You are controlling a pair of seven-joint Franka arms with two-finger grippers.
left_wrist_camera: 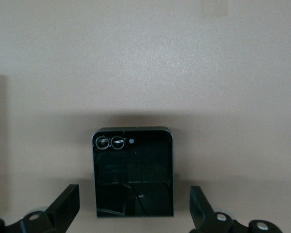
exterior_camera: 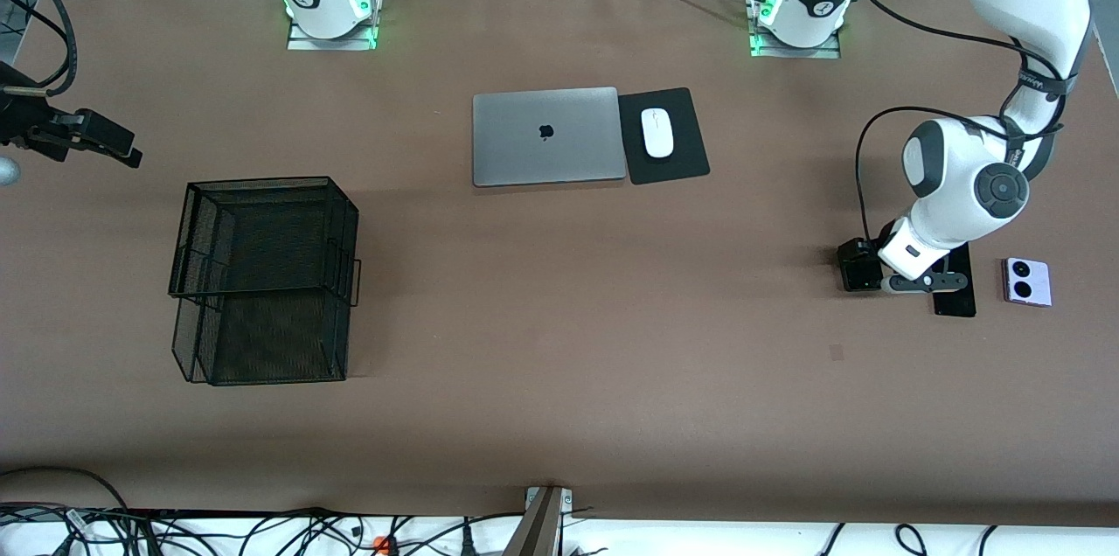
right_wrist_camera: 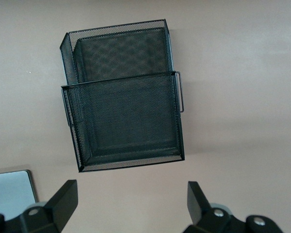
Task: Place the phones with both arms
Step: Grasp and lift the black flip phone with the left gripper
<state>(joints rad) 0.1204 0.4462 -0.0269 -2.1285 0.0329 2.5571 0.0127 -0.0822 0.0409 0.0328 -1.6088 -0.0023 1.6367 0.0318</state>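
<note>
A squarish black folded phone (left_wrist_camera: 133,172) lies flat on the brown table, right under my left gripper (left_wrist_camera: 134,199). The gripper is open, with one finger on each side of the phone and neither touching it. In the front view the left gripper (exterior_camera: 927,281) hangs low at the left arm's end of the table, partly covering a long slim black phone (exterior_camera: 955,298). A lilac phone (exterior_camera: 1027,281) with two dark lenses lies beside the slab, closer to the table's end. My right gripper (exterior_camera: 122,149) is open and empty, up in the air at the right arm's end.
A black wire-mesh two-tier basket (exterior_camera: 262,276) stands toward the right arm's end; the right wrist view looks down on the basket (right_wrist_camera: 123,116). A closed grey laptop (exterior_camera: 548,136) and a white mouse (exterior_camera: 657,133) on a black pad (exterior_camera: 666,136) lie mid-table near the bases.
</note>
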